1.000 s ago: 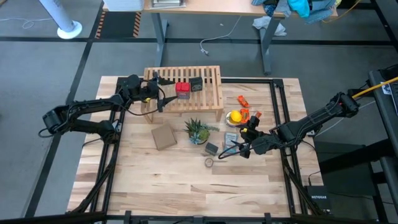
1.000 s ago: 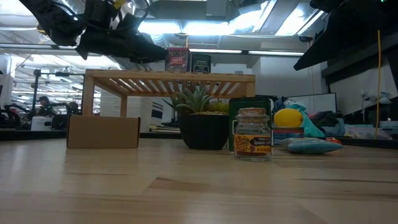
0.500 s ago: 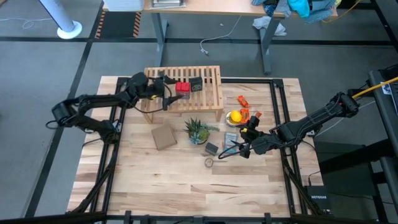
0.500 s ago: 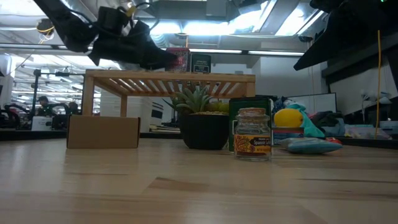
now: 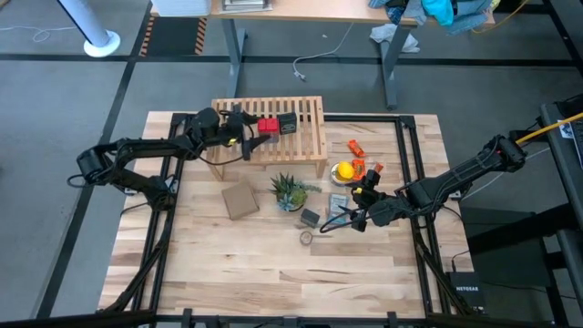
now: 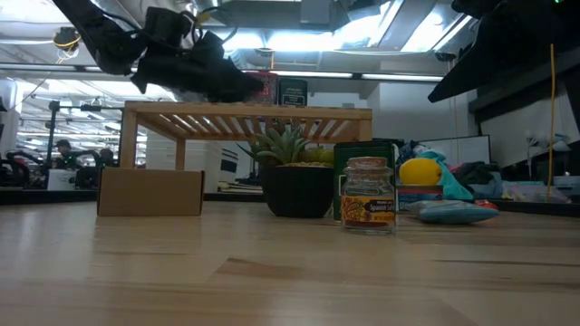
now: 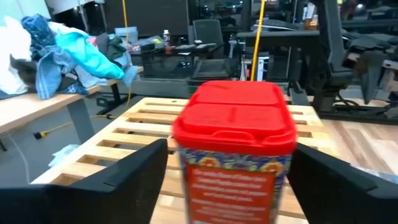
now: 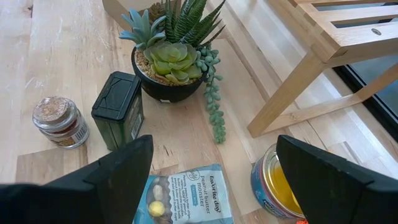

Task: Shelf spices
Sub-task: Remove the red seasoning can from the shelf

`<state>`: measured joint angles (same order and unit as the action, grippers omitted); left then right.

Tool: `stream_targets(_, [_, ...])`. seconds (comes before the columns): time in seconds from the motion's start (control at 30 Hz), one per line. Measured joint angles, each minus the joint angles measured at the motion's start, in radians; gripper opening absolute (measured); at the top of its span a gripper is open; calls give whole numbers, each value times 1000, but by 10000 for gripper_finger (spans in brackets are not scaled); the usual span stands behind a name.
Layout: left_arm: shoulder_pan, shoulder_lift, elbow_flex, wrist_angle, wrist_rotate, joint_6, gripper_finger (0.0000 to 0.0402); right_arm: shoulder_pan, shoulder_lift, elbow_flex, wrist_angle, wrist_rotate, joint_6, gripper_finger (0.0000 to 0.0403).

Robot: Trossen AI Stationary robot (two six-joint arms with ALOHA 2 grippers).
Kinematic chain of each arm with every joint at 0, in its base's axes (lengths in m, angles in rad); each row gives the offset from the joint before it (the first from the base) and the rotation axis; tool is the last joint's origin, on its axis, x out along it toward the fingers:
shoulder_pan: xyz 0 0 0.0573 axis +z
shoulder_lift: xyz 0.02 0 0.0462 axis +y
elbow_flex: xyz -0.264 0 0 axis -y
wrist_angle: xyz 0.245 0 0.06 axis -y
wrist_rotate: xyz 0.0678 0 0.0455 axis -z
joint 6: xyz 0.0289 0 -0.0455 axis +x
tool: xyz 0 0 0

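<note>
While left gripper [image 7: 227, 180] spread around red tin [image 7: 233, 146] on shelf [image 5: 310, 137] | risk: finger nudge topples tin | right gripper [image 8: 211, 180] spread, empty, right

Two tins [image 5: 278, 125] on shelf [image 5: 310, 137], jar [image 5: 306, 238] on table [image 5: 273, 273]

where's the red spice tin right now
In the high view the red tin stands on the shelf, near the middle of its slatted top, just left of the dark tin, between the open fingers of the left tool.
</note>
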<state>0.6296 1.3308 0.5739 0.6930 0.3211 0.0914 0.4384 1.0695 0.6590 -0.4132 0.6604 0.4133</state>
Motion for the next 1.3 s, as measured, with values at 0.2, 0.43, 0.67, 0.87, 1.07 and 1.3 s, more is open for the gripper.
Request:
stream_targets(0.2, [-4, 0, 0, -4, -7, -15, 234, 0, 0, 0, 0, 0, 0, 347])
stream_targets(0.43, [-25, 0, 0, -4, -10, -27, 174, 0, 0, 0, 0, 0, 0, 347])
stream_targets(0.67, [-41, 0, 0, 0, -27, 13, 177, 0, 0, 0, 0, 0, 0, 347])
stream_targets(0.87, [-43, -6, 0, -5, -53, -30, 174, 0, 0, 0, 0, 0, 0, 347])
stream_targets(1.07, [-77, -103, 0, -40, -54, -28, 174, 0, 0, 0, 0, 0, 0, 347])
stream_targets(1.3, [-168, -302, 0, -325, -60, -30, 173, 0, 0, 0, 0, 0, 0, 347])
